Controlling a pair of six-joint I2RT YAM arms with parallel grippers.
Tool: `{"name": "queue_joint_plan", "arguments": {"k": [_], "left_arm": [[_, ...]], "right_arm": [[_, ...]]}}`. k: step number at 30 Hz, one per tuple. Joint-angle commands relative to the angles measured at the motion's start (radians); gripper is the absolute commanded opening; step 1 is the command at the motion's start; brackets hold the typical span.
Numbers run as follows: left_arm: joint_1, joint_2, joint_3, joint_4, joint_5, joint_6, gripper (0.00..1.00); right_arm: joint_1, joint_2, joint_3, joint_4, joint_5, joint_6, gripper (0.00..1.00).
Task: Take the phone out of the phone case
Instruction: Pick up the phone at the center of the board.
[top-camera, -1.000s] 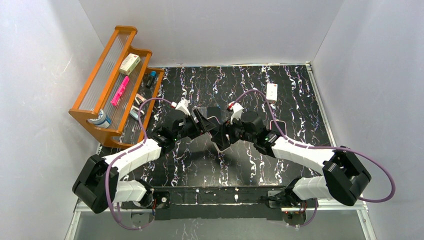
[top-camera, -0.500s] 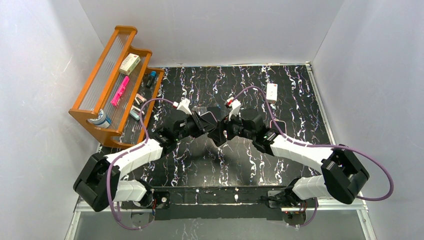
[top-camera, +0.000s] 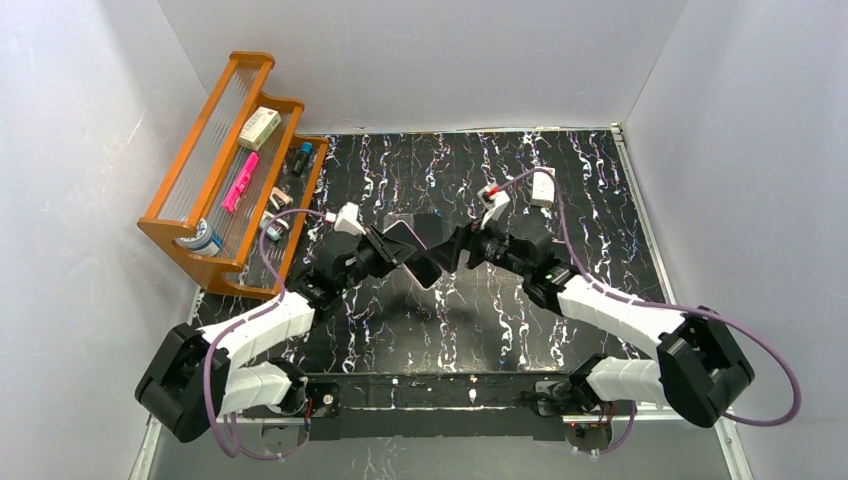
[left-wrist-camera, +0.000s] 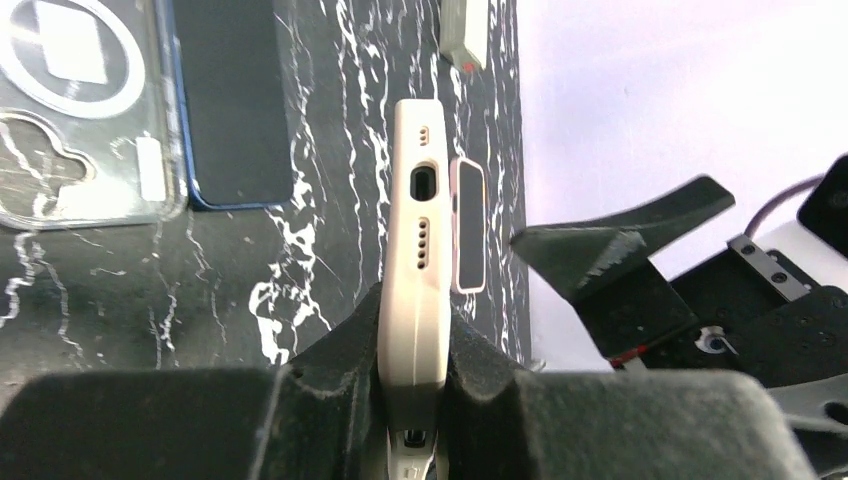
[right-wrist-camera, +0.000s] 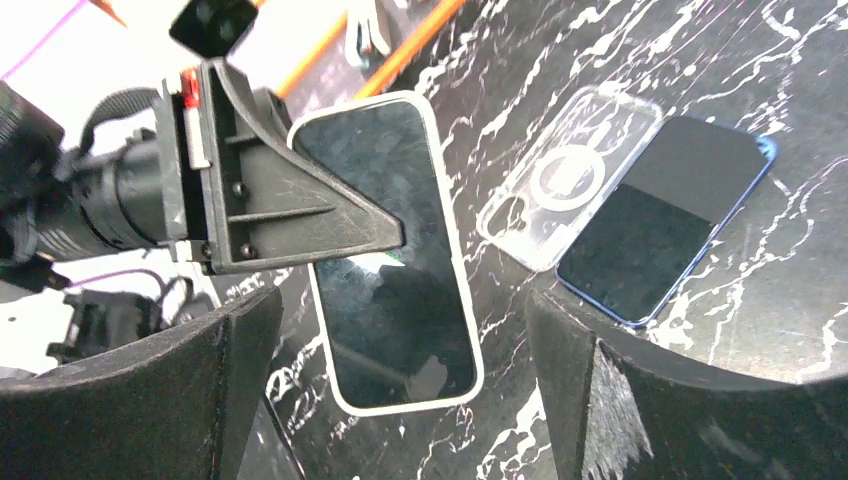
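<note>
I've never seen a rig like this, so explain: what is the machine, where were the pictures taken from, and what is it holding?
Two white-and-black robot arms sit at a black marbled table, each ending in a two-finger gripper. The wide picture is from a fixed overhead camera; the other two from cameras on the wrists. The left gripper clamps a dark-screened phone in a cream case. The right gripper faces it, wide open, empty. On the table lie a clear phone case and a dark blue phone; an orange wooden rack stands at the left.
</note>
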Motion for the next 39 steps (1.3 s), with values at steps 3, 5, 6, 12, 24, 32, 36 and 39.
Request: {"name": "queue_joint_plan", "arguments": {"k": [3, 5, 6, 12, 24, 32, 36, 39], "left_arm": [[0.020, -0.112, -0.016, 0.145, -0.149, -0.050, 0.00], [0.020, -0.129, -0.028, 0.177, -0.168, -0.076, 0.00], [0.021, -0.133, -0.032, 0.193, -0.174, -0.091, 0.00], [0.022, -0.153, -0.062, 0.302, -0.188, -0.198, 0.00], [0.019, -0.139, -0.097, 0.449, -0.194, -0.344, 0.00], [0.014, -0.129, -0.099, 0.486, -0.191, -0.369, 0.00], [0.010, -0.126, -0.106, 0.501, -0.192, -0.377, 0.00], [0.007, -0.124, -0.109, 0.510, -0.194, -0.379, 0.00]], "right_arm": [[-0.071, -0.101, -0.069, 0.164, -0.066, 0.201, 0.99], [-0.072, -0.116, -0.091, 0.198, -0.076, 0.228, 0.99], [-0.074, -0.119, -0.098, 0.210, -0.078, 0.241, 0.99], [-0.075, -0.114, -0.161, 0.341, -0.099, 0.341, 0.95], [-0.065, 0.012, -0.167, 0.651, -0.226, 0.519, 0.74], [-0.055, 0.051, -0.129, 0.689, -0.237, 0.538, 0.60], [-0.048, 0.068, -0.113, 0.698, -0.242, 0.544, 0.55], [-0.041, 0.086, -0.106, 0.720, -0.247, 0.554, 0.51]]}}
